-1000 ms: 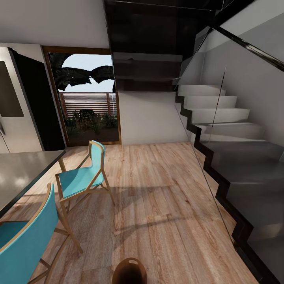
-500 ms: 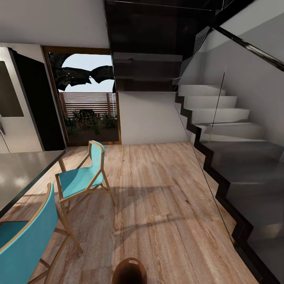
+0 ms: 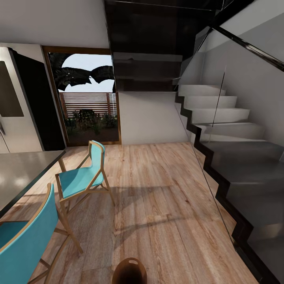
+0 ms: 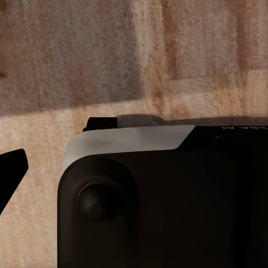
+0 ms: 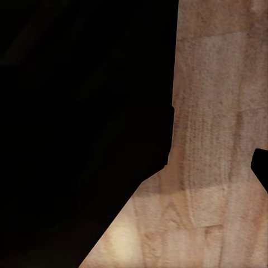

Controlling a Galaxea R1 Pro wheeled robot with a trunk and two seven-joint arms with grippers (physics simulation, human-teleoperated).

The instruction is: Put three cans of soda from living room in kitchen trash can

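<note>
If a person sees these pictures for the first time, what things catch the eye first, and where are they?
In the head view, two turquoise chairs with wooden frames stand at the left beside a grey table. A dark staircase behind a glass panel climbs along the right. The brown trash can sits on the wood floor at the bottom edge, in the middle.

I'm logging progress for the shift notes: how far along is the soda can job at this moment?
Nothing looks finished. The brown trash can stands on the wood floor at the head view's bottom edge, near two turquoise chairs, and its inside cannot be judged from here. No orange can is in sight, and the wrist views show floor and dark robot parts. Fetching and dropping the cans looks still ahead.
</note>
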